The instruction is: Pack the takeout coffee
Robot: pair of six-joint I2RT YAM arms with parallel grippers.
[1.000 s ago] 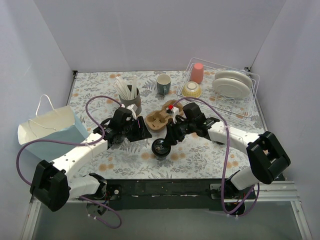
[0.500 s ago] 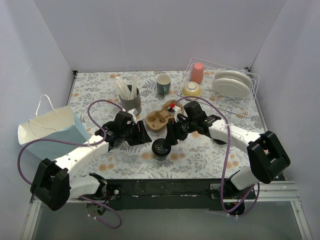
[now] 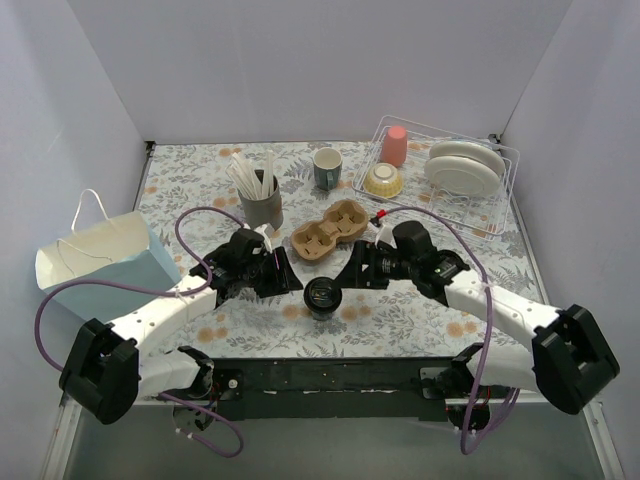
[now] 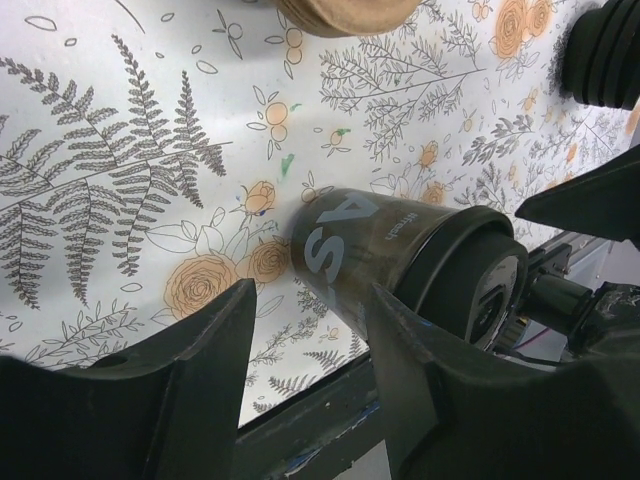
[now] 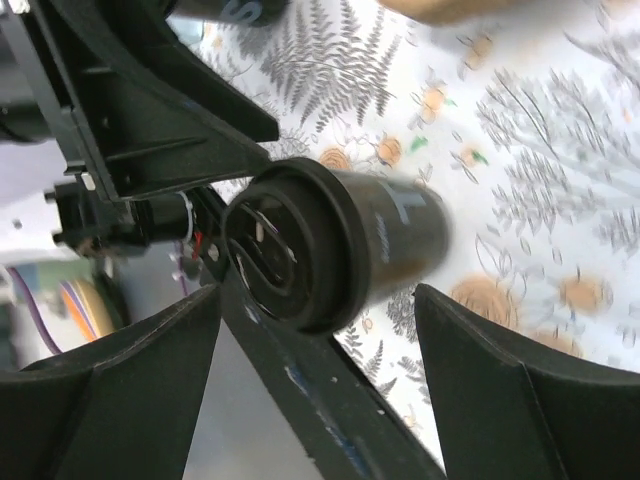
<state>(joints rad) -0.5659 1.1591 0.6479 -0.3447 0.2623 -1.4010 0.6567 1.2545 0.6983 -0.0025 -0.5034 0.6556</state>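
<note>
One black takeout cup with a black lid [image 3: 322, 296] stands upright on the floral table near the front edge. It also shows in the left wrist view [image 4: 400, 258] and the right wrist view [image 5: 335, 240]. My left gripper [image 3: 287, 276] is open and empty just left of the cup, with the cup ahead of its fingertips [image 4: 310, 375]. My right gripper [image 3: 350, 274] is open and empty just right of the cup, with the cup between and beyond its fingers [image 5: 315, 385]. A brown cardboard cup carrier [image 3: 328, 230] lies empty behind the cup. Other black cups show partly at the edges of the wrist views.
A white and blue paper bag [image 3: 100, 262] stands open at the left. A grey cup of white straws [image 3: 260, 203] and a grey-green mug [image 3: 327, 168] stand behind. A wire dish rack [image 3: 500, 215] at the back right holds a pink cup, a bowl and plates.
My right arm has drawn back to the right and nearer, uncovering the cardboard carrier. My left gripper has come down a little. The cup has not moved.
</note>
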